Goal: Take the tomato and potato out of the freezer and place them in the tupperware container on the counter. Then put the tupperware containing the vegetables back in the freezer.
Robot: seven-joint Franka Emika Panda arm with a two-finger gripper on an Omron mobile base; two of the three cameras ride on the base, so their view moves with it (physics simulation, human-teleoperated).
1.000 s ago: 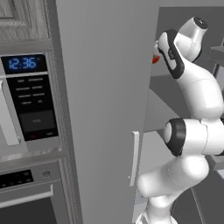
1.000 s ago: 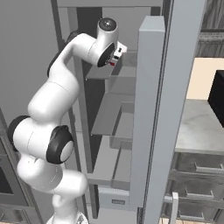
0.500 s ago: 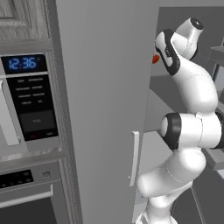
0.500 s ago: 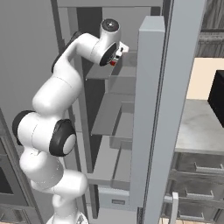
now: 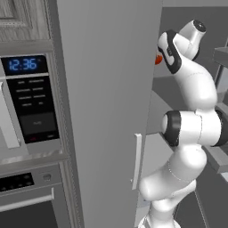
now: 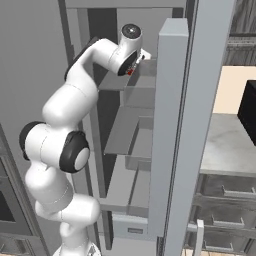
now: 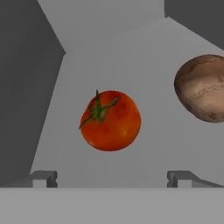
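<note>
In the hand view the red-orange tomato (image 7: 110, 120) with a green stalk lies on a grey freezer shelf (image 7: 144, 57), straight ahead of my gripper (image 7: 113, 178). The gripper is open, its fingertips (image 7: 43, 177) spread wider than the tomato and holding nothing. The brown potato (image 7: 203, 87) rests on the same shelf, to the right of the tomato and apart from it. From the left base view a sliver of the tomato (image 5: 158, 59) shows beside the hand, past the freezer door (image 5: 107, 111). The freezer (image 6: 125, 135) stands open. The tupperware container is out of view.
The freezer door (image 6: 170, 130) with its racks stands just right of the arm. Beyond it lies the counter (image 6: 227, 145) over grey drawers (image 6: 225, 200), with a black toaster oven (image 6: 248, 105) on it. A microwave (image 5: 29, 102) with a blue clock sits left of the freezer.
The arm has reached further into the freezer, its elbow rising and the hand moving closer to the upper shelf. The gripper has stayed open.
</note>
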